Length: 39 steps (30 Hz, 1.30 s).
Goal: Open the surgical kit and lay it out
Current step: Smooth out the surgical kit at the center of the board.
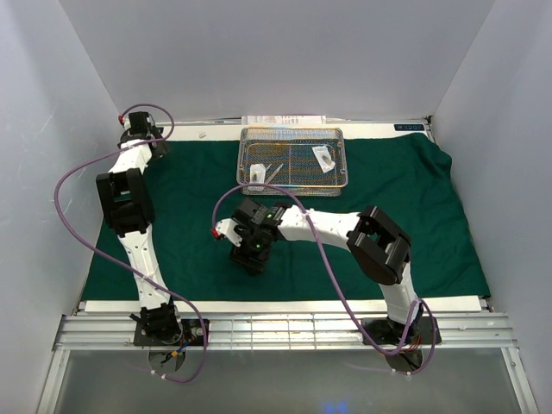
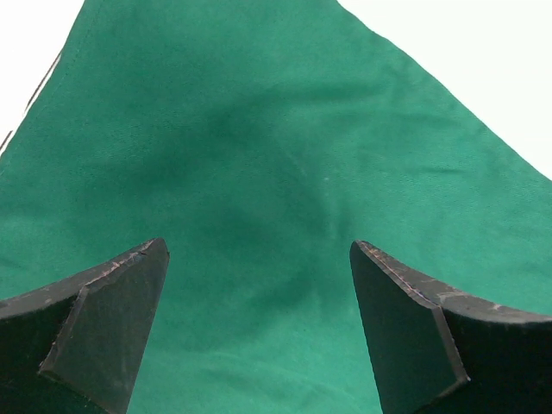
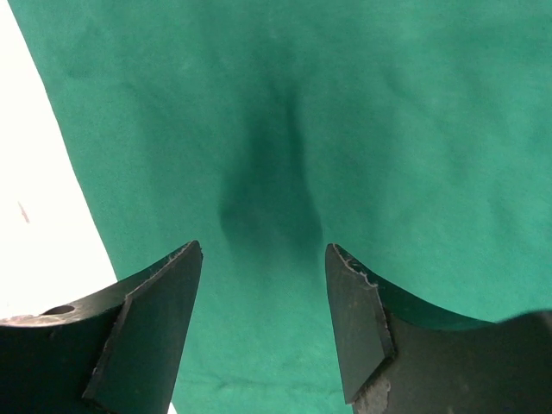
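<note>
Both released, left tool (image 2: 259, 254) and right tool (image 3: 263, 250) angled down, seemingly hovering above cloth (image 1: 190, 198).

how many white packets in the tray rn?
2. Left packet lies in the near-left corner of the tray. Right packet lies right of centre. More could be hidden at this resolution.

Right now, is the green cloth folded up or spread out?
Spread out. The green cloth lies flat and wide, slightly rumpled at its right edge, with the wire tray sitting uncovered on its far part.
</note>
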Motion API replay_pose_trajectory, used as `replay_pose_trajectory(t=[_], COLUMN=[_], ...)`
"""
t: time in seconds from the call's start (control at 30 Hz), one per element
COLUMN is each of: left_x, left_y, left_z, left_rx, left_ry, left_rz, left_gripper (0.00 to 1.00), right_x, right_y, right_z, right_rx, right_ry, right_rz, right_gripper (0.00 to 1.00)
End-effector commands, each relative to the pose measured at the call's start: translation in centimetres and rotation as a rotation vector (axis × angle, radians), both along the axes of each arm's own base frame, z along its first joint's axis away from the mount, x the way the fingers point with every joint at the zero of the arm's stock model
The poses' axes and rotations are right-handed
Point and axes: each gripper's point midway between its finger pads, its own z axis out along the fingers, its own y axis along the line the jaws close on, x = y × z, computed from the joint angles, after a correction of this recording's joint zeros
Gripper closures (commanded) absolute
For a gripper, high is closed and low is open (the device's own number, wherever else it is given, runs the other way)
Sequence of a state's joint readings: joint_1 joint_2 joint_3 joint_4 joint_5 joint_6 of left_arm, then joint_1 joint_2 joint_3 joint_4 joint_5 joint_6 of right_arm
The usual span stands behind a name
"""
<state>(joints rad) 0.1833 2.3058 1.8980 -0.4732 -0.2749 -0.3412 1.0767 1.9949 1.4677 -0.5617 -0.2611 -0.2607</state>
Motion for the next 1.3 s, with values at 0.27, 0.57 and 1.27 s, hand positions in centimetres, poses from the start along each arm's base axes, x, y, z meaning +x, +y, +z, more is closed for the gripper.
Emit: replay_pose_trajectory(t=[0.27, 0.57, 1.27], left_x=[-0.4, -1.4, -6.5], left_y=[1.2, 2.1, 7.4], left_z=[-2.5, -3.9, -7.6], left_rx=[0.042, 0.075, 0.118], left_ry=[0.039, 0.08, 0.226], left_rz=[0.044, 0.087, 0.251], left_gripper=[0.02, 0.02, 0.02], right_x=[-1.8, -3.4, -4.3], right_y=[0.5, -1.0, -1.6], right_z=[-2.8, -6.3, -7.5], right_rx=[-0.102, -0.221, -0.236], right_ry=[-0.078, -0.14, -0.126], right_rz=[0.101, 0.148, 0.169], right_gripper=[0.4, 0.57, 0.87])
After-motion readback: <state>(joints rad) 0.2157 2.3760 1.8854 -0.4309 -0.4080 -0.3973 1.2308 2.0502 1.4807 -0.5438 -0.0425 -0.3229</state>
